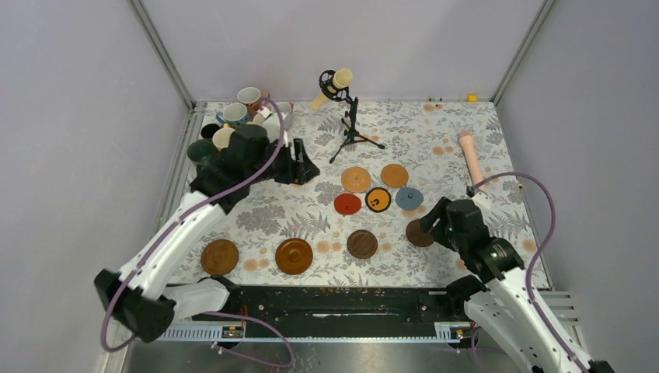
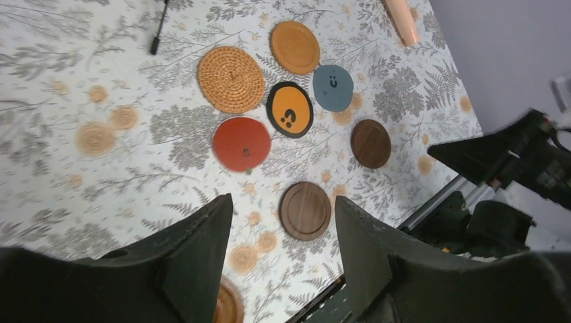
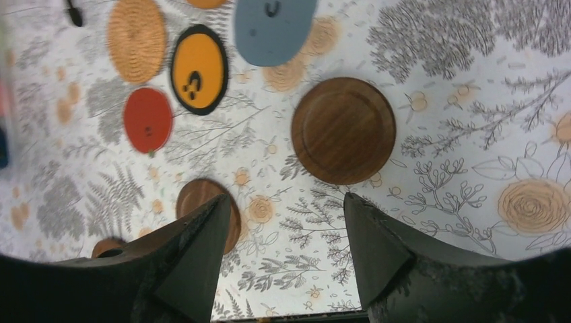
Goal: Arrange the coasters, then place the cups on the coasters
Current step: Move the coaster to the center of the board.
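Several coasters lie mid-table: woven tan (image 1: 356, 179), orange wooden (image 1: 394, 176), red (image 1: 347, 204), black-rimmed orange (image 1: 378, 200), grey-blue (image 1: 409, 198), dark brown (image 1: 362, 244). Two mid-brown ones (image 1: 294, 256) (image 1: 220, 257) sit near the front. The cups (image 1: 235, 115) are clustered in the back left corner, partly hidden by my left arm. My left gripper (image 1: 307, 169) (image 2: 283, 202) hangs open and empty just right of the cups. My right gripper (image 1: 429, 223) (image 3: 286, 198) is open and empty beside another dark brown coaster (image 3: 343, 130).
A cream microphone (image 1: 336, 82) on a black tripod (image 1: 353, 132) stands at the back centre. A pink cylinder (image 1: 468, 154) lies at the right. Grey walls close in the floral tablecloth (image 1: 326, 225). A black rail (image 1: 334, 299) runs along the near edge.
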You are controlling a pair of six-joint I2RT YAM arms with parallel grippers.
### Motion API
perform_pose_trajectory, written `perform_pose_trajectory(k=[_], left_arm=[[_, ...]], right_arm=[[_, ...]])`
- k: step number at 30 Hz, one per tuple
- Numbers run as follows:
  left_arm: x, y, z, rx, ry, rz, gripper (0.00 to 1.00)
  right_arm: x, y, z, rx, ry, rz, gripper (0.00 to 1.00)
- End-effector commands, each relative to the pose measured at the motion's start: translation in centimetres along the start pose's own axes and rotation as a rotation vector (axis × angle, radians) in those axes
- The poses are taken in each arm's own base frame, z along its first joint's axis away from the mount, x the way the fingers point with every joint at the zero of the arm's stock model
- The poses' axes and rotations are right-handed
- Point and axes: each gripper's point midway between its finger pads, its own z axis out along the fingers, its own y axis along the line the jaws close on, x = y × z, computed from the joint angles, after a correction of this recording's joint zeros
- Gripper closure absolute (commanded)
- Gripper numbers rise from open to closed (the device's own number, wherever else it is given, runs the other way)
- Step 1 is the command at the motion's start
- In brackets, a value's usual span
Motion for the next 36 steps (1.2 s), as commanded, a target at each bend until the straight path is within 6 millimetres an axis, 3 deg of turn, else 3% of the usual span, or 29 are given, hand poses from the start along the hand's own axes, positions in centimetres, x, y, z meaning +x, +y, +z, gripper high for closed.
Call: perform_pose_trajectory(k=[1,5,13,23,32,36], left_arm=[[1.1,2.1,-3.6,-0.106,-0.021,0.132,0.41],[1.8,3.9,-4.8,-0.176,-0.085,0.152,0.40],[2.3,2.7,-4.5,-0.098,-0.082,0.143,0.38],[2.2,2.3,-5.2,-0.086,-0.098,0.146,0.37],[2.2,2.5,-5.3,-0.097,-0.101,0.151,0.36],[2.2,2.6,-5.2,-0.099,-0.099,0.150,0.36]], right_arm=[[0.5,-1.3,2.9,0.124,-0.021,0.139,0.30],[1.7,-2.7,4.7,0.222,0.000,0.190,0.32],[4.3,-3.8,6.0,0.337,0.081,0.336,0.36],[6.5,-3.9,7.2,0.354,0.141,0.438,0.40],[6.4,-4.1,8.7,0.382,0.100,0.502,0.43],[5.7,-6.0,8.3,0.478,0.024,0.529,0.43]])
